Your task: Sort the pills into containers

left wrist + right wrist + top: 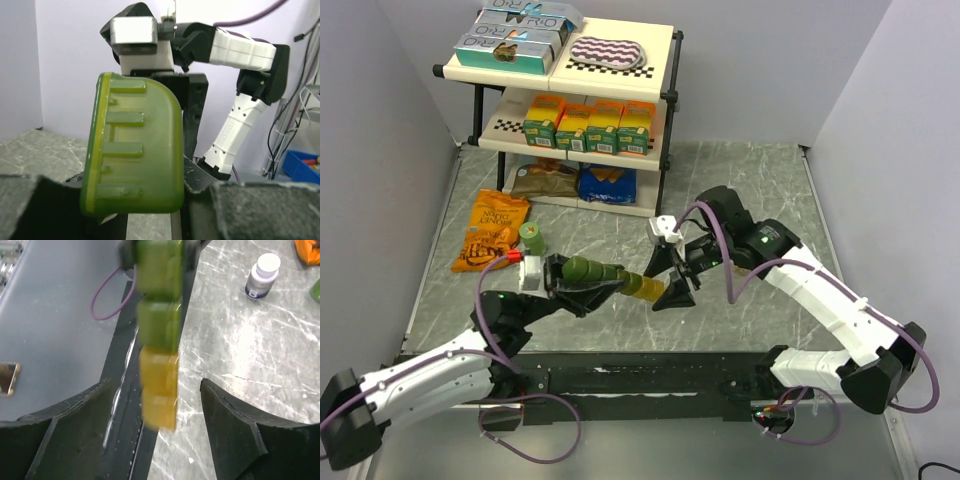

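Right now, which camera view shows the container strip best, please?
Top external: nearly the whole container strip shows, dark green to yellow. Left wrist shows only one green end; right wrist, a blurred stretch.

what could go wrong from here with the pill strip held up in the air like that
1. The left gripper clamps the containers only near the middle, so the long strip's ends stick out unsupported above the table. It might pivot or slip out.
2. The right gripper stands open, its fingers either side of the yellow end without touching. Pulling away off-line could knock the strip and twist it in the left grip.
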You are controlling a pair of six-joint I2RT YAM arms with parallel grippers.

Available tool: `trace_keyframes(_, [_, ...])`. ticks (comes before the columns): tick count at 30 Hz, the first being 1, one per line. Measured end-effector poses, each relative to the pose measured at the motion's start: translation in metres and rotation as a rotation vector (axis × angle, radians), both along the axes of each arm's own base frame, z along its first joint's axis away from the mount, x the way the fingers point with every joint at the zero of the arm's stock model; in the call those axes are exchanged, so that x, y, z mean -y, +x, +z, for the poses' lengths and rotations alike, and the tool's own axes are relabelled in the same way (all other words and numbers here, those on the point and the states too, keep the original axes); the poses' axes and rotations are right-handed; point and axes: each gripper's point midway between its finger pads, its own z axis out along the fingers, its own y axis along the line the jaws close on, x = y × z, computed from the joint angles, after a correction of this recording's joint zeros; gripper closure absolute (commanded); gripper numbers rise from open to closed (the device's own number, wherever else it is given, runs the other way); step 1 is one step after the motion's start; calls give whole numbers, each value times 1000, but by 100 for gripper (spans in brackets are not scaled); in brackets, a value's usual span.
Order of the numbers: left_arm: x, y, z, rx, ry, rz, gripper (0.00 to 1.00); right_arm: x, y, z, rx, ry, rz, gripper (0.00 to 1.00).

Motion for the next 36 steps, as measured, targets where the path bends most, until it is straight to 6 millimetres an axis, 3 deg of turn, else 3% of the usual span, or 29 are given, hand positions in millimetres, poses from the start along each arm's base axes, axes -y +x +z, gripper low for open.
trace_keyframes(1, [-3, -2, 2, 13, 1, -3, 99, 2, -1, 3, 13, -1, 8, 24])
trace_keyframes(5, [-13, -10, 3, 56, 27, -27, 99, 10, -9, 22, 69, 32, 40, 47])
trace_keyframes(12, [-5, -23, -18, 46, 122, -148, 99, 9, -23, 49, 98, 87, 103, 59])
trace_keyframes(19, [6, -26, -31, -3, 159, -231, 99, -6, -25, 34, 76, 41, 143, 60])
trace_keyframes(33, [7, -29, -22, 17, 137, -256, 99, -14, -19, 24, 85, 9, 128, 64])
trace_keyframes(36, [7, -30, -22, 19, 136, -255, 99, -14, -20, 24, 79, 8, 127, 69])
